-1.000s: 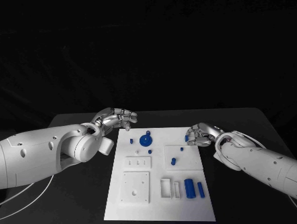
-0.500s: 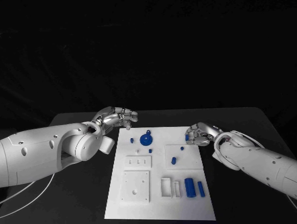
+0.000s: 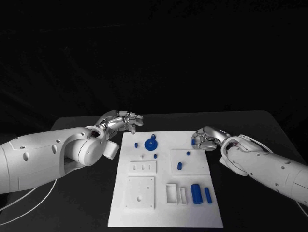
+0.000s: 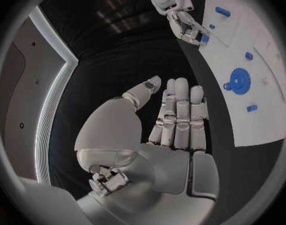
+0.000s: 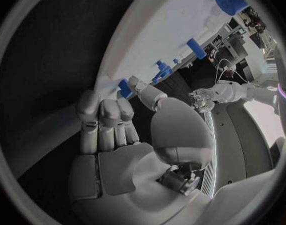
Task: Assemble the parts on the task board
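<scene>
The task board (image 3: 166, 181) lies in the middle of the black table (image 3: 77, 203) before me, blue parts scattered across it: a round gear-like part (image 3: 151, 144) toward its far edge, two upright cylinders (image 3: 196, 194) near me; my head view shows the whole board, while my left wrist view catches one curved stretch of it with the gear; my right wrist view shows, as the head view does, a small blue part (image 5: 125, 88) pinched at my right hand's (image 3: 206, 139) fingertips, at the board's far right corner; my left hand (image 3: 121, 121) hovers over the table just beyond the board's far left corner, fingers straight and together, thumb apart, holding nothing.
</scene>
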You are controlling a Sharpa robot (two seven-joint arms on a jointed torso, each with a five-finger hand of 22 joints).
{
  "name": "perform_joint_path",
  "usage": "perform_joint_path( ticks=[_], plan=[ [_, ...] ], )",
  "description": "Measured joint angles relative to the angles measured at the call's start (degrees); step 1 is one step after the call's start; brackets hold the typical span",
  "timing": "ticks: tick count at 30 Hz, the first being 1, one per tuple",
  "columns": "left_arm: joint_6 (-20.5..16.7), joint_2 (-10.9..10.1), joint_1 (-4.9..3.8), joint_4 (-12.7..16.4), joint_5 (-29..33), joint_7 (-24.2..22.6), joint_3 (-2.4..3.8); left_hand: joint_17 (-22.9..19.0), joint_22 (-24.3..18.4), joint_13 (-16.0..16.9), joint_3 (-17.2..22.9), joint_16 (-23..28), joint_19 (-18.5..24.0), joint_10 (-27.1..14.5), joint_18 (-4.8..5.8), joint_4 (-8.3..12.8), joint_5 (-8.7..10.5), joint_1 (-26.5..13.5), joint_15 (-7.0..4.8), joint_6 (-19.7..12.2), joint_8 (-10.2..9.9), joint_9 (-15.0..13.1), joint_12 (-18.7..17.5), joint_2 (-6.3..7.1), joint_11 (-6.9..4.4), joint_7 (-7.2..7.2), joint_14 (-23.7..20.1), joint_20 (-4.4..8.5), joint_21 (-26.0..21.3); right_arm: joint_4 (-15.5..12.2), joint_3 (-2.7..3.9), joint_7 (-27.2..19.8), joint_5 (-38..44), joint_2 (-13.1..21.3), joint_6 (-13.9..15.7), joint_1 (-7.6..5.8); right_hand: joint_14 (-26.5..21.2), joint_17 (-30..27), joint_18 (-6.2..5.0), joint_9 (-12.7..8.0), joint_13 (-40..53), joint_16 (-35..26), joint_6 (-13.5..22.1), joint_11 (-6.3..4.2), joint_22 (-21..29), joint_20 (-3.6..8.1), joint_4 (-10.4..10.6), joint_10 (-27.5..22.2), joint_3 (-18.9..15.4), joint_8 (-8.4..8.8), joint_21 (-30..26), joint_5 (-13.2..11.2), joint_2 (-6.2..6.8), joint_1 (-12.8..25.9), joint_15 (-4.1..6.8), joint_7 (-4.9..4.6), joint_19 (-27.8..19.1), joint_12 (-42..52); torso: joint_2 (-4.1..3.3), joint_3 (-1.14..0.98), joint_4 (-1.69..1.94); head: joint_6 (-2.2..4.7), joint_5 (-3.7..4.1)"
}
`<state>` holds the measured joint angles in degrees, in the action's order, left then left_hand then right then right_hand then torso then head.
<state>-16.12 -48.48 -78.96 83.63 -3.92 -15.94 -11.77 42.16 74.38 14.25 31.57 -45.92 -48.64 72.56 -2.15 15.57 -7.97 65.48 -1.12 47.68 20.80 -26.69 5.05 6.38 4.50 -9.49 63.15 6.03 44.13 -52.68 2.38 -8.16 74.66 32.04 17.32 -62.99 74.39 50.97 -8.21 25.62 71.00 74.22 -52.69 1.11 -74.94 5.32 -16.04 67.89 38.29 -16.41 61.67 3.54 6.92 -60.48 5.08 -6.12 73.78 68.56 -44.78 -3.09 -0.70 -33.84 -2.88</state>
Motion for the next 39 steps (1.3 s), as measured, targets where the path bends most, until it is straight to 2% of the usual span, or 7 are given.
perform_joint_path(
  ticks=[8, 12, 18, 23, 27, 30, 39],
  plan=[
    [0.0, 0.0, 0.0, 0.0, 0.0, 0.0, 0.0, 0.0, 0.0, 0.0, 0.0, 0.0, 0.0, 0.0, 0.04, 0.0, 0.0, 0.0, 0.0, 0.0, 0.0, 0.0, 0.0, 0.0, -0.01, 0.0, 0.0, 0.0, 0.0, 0.0, 0.01, 0.2, 0.0, -0.1, 0.4, 0.0, 0.0, 0.0, -0.01, 0.0, 0.0, 0.0, -0.1, -0.04, 0.0, -0.01, 0.1, 0.0, 0.6, -0.35, 0.0, -0.3, 0.0, 0.0, 0.0, 0.12, 0.0, 0.0, 0.01, 0.0, 0.12, -0.14, 0.04],
    [0.0, 0.0, 0.0, 0.1, 0.0, 0.0, 0.0, 0.0, 0.0, 0.0, 0.0, 0.0, 0.0, 0.0, 0.07, 0.0, 0.0, 0.0, 0.0, 0.0, 0.0, 0.0, 0.0, 0.0, -0.01, 0.0, 0.0, 0.0, 0.0, 0.0, 0.01, 0.3, 0.0, -0.1, 0.7, 0.0, 0.0, 0.1, -0.01, 0.0, 0.0, -0.2, -0.5, -0.27, 0.0, -0.01, 0.5, -0.2, 1.4, -0.38, 0.0, -0.4, 0.0, 0.0, 0.41, 0.4, 0.0, 0.0, 0.02, 0.0, 0.09, -0.17, 0.04],
    [0.0, 0.0, 0.0, 0.1, 0.0, 0.0, 0.0, 0.0, 0.0, 0.0, 0.0, 0.0, 0.0, 0.0, 0.1, 0.0, 0.0, 0.0, 0.0, 0.0, 0.0, 0.0, 0.0, 0.0, -0.03, 0.0, 0.0, 0.0, 0.0, -0.2, 0.01, 0.4, 0.0, -0.1, 1.3, 0.0, 0.1, 0.3, -0.04, 0.2, 0.1, -0.2, -1.7, -0.73, 0.0, -0.1, 0.9, 0.1, 3.5, -1.22, 0.0, -0.4, -0.39, 0.2, 0.74, 1.38, 0.1, 0.0, 0.03, 0.0, 0.08, -0.2, 0.0],
    [0.0, -0.1, 0.0, 0.1, 0.0, 0.0, 0.0, 0.0, 0.0, 0.0, 0.0, 0.0, 0.0, 0.0, -0.48, 0.0, 0.0, 0.0, 0.0, 0.0, 0.0, -0.1, 0.0, 0.0, -0.04, 0.0, 0.0, -0.01, 0.0, -0.2, 0.01, 0.5, 0.1, -0.1, 1.8, 0.0, 0.0, 0.4, -0.22, 0.4, 0.1, -0.2, -2.9, -1.14, 0.0, -0.06, 1.0, 0.1, 4.7, -2.0, 0.2, -0.4, -0.54, 0.1, 1.27, 1.62, 0.1, 0.0, 0.03, 0.0, 0.08, -0.21, 0.04],
    [0.0, -0.1, 0.0, 0.1, 0.0, 0.0, 0.0, 0.0, 0.0, 0.0, 0.0, 0.0, 0.0, 0.0, -0.49, 0.0, 0.0, 0.0, 0.0, 0.0, 0.0, 0.0, 0.0, 0.0, -0.04, 0.0, 0.0, -0.01, 0.0, -0.3, 0.0, 0.6, 0.3, -0.1, 2.3, 0.01, 0.0, 0.5, -0.24, 0.3, 0.1, -0.2, -3.4, -1.43, 0.0, 0.02, 0.7, 0.2, 5.1, -2.55, 0.2, -0.4, -0.78, 0.3, 1.29, 2.13, 0.2, 0.0, 0.03, 0.0, 0.08, -0.28, 0.07],
    [0.0, 0.0, 0.0, 0.1, 0.0, 0.0, 0.0, 0.0, 0.0, 0.0, 0.0, 0.0, 0.0, 0.0, -0.49, 0.0, 0.0, 0.0, 0.0, 0.0, 0.0, 0.0, 0.0, 0.0, -0.04, 0.0, 0.0, -0.01, 0.0, -0.5, 0.0, 0.7, 0.4, -0.1, 2.8, 0.01, 0.0, 0.5, -0.35, 0.3, 0.2, -0.2, -3.5, -1.64, 0.0, 0.02, 0.7, 0.4, 5.1, -2.72, 0.2, -0.4, -0.94, 0.3, 1.62, 2.19, 0.2, 0.2, 0.03, 0.01, 0.08, -0.3, 0.07],
    [0.0, 0.0, 0.0, -0.1, 0.0, 0.1, 0.0, 0.0, -0.1, 0.2, 0.0, 0.0, 0.0, 0.0, -0.47, 0.0, 0.0, -0.5, 0.0, 0.3, 0.0, -0.3, 0.0, -0.07, -0.05, 0.01, 0.0, -0.01, 0.0, -1.8, 0.01, 1.3, 1.4, 0.1, 4.5, 0.0, 0.0, 0.6, -0.48, 0.3, 0.2, -0.4, -3.5, -1.64, 0.0, 0.01, 0.3, 0.4, 5.5, -2.73, 0.4, -0.4, -1.13, 0.2, 1.65, 2.19, 0.2, 0.2, 0.03, -0.07, 0.08, -0.32, 0.03]
  ],
)
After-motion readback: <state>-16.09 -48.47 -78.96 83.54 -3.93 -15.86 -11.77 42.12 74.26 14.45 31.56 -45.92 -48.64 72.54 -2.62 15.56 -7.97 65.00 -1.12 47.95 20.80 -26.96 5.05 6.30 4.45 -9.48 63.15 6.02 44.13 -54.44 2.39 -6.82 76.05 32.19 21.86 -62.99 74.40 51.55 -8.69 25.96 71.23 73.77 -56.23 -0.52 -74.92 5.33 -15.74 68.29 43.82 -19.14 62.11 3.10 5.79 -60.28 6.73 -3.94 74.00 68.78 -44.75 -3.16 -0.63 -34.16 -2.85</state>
